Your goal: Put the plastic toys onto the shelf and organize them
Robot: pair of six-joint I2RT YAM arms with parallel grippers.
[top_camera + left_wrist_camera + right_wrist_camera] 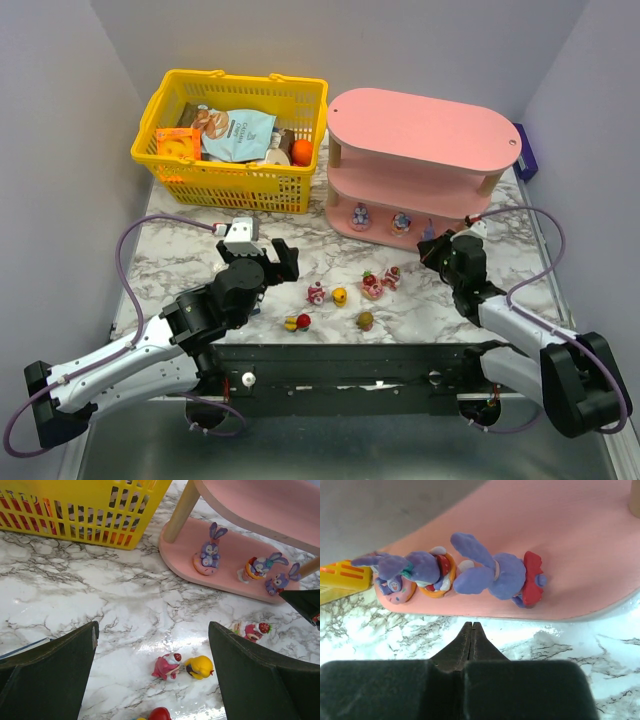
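Grey-lilac walls close in a marbled table (420, 310) in the top view. The pink shelf (420, 125) stands at the back right. Its long axis runs left to right and its open front faces the arms. A yellow basket (235, 175) of packets sits just to its left. Three purple rabbit figures (401, 222) stand in a row on the bottom tier, lined up along its length. Six more plastic toys (340, 296) lie scattered on the table in front, between the two arms. The left jaws hang released near the basket's front. The right jaws are close to the bottom tier's right end.

From the left wrist, the two dark fingers (55, 675) stand wide apart with nothing between them but table. Below them a pink toy (166, 666) and a yellow toy (200, 666) touch side by side. The rabbits are upright on the tier, ears up.

From the right wrist, the jaws are clenched flat together on nothing, just off the tier's front edge. The nearest rabbit (505, 577), in a red skirt, points its ears toward its neighbours. This sideways view does not make clear whether it leans.
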